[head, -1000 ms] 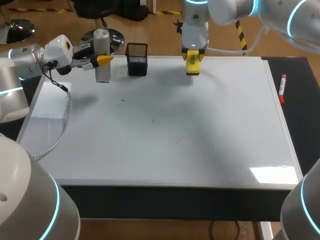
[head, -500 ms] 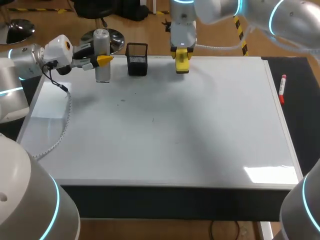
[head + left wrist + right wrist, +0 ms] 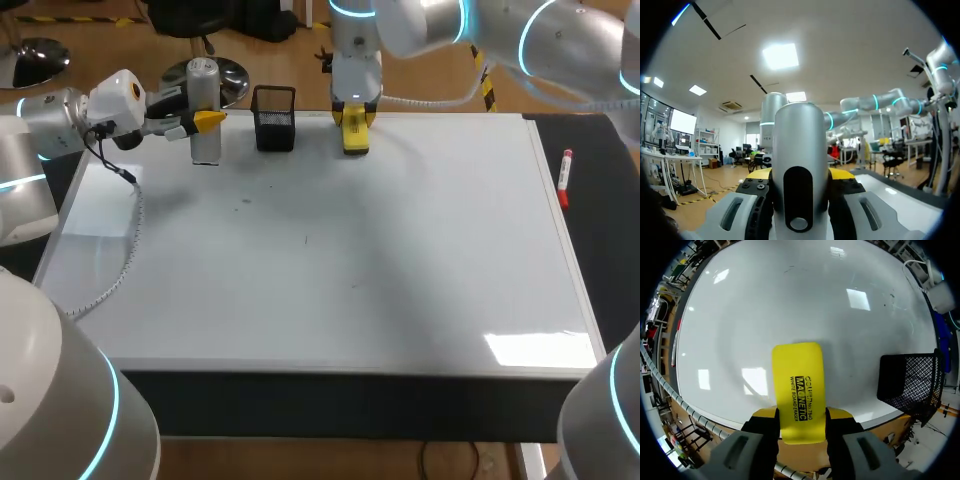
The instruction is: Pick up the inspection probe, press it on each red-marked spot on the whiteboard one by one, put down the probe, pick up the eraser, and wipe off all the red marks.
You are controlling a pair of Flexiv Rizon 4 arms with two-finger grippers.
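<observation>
Head view, near to far: the whiteboard [image 3: 400,260] covers most of the table and carries a few faint dark specks. A red marker [image 3: 565,178] lies on the dark strip beside its right edge. At the far edge, from left to right, are the probe [image 3: 205,100], a black mesh basket [image 3: 274,120] and the eraser [image 3: 355,140].

Only this view shows both arms and their spacing. The left end effector [image 3: 205,121] is at the far left corner. The right end effector [image 3: 354,118] is near the middle of the far edge, just right of the basket.

The left wrist view shows the grip on the probe [image 3: 800,165]. The left end effector [image 3: 800,180] is clamped on the silver cylinder, which stands upright between the fingers.

The right wrist view alone shows the eraser [image 3: 797,390] face-on. The right end effector [image 3: 801,417] grips its long sides and the pad faces the whiteboard [image 3: 790,305]. Contact with the board cannot be determined. The basket [image 3: 907,382] stands beside it.
</observation>
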